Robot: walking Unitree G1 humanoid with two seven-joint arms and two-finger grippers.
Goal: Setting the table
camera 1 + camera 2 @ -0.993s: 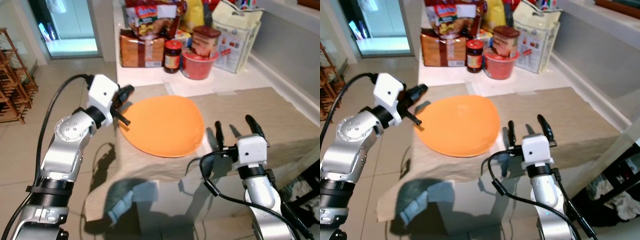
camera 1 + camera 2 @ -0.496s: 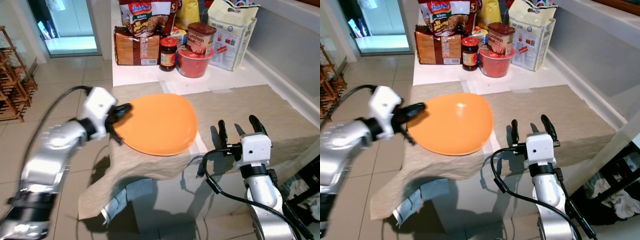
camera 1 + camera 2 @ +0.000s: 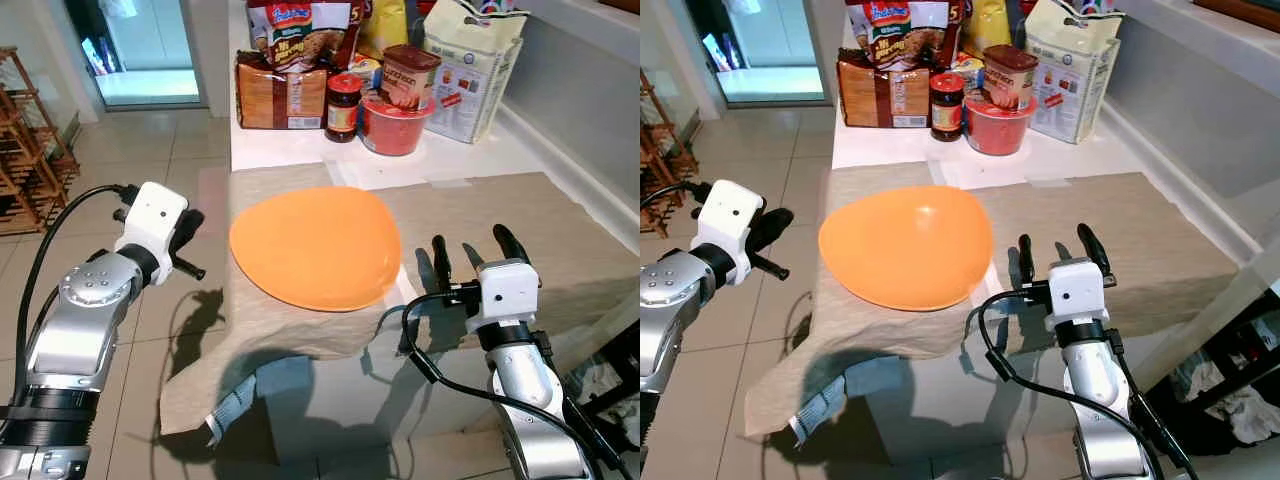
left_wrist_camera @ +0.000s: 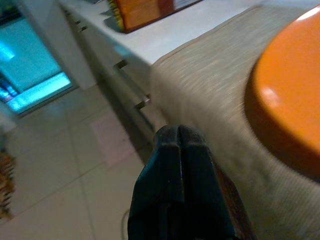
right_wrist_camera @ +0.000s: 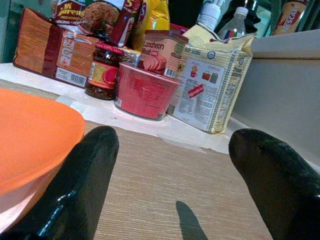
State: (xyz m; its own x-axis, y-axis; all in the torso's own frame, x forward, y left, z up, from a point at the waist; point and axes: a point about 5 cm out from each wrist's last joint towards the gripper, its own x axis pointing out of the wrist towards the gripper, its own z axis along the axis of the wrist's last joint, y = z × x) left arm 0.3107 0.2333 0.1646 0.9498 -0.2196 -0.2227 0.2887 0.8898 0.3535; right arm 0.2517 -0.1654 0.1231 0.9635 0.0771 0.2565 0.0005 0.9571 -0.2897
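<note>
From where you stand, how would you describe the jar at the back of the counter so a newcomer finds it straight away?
Start at the orange plate on the beige cloth, then look past the cloth's far edge to the groceries on the white counter. The jar stands between the brown packet and the red bowl. It is the small dark one with a red lid.
</note>
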